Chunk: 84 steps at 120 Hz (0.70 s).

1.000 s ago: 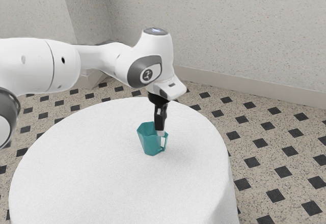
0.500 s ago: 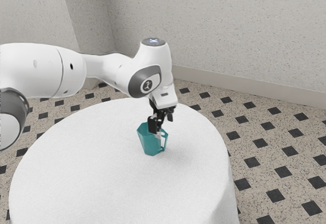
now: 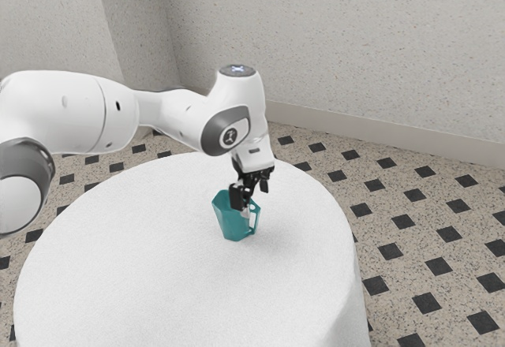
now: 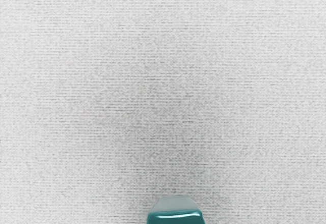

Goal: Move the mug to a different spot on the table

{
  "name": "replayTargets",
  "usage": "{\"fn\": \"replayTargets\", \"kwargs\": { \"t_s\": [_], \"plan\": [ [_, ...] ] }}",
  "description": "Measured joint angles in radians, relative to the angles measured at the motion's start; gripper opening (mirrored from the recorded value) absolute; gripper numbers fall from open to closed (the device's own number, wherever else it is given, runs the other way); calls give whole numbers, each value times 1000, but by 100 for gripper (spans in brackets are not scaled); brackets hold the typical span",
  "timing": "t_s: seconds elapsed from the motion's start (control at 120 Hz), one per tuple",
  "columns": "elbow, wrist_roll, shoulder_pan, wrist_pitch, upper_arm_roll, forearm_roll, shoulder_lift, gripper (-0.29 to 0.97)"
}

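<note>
While the gripper (image 3: 247, 197) is pointing straight down off the end of the white Franka arm (image 3: 158, 118), the next move is hanging on one thing: the teal mug (image 3: 232, 222) is sitting directly underneath it, not off to any side. So I'm guessing it's an up-and-over job, with no sideways reaching needed first. The gripper's black tip is dipping to the mug's rim, on the side where the handle (image 3: 253, 219) is sticking out toward the exterior view's right, and it's looking like it's overlapping the rim there. Honestly, I can't tell whether it's clamped on the mug wall or just hanging loose around it. The black parts are blending together from that angle, so I'm not calling it either way.

The mug itself is standing upright, mouth up, long axis vertical, narrowing toward its base. It's sitting on the round white table (image 3: 118, 268), somewhat closer to the far edge than the near edge, and lots of bare top is lying toward the near edge and the exterior view's left. In the wrist view a bit of the teal mug (image 4: 175, 213) is peeking in right under the hand, with the round white table (image 4: 153, 56) spreading out beyond it. I'm thinking a shallow rim grip is risking a tip on the lift.
</note>
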Motion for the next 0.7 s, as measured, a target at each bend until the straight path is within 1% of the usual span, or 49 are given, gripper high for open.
{"fn": "replayTargets", "kwargs": {
  "t_s": [0.375,0.525,0.7],
  "plan": [
    [21,-27,1,2,0,-11,49,66],
    [22,-35,1,2,2,-7,61,66],
    [29,-41,-4,4,3,14,65,66]
  ]
}}
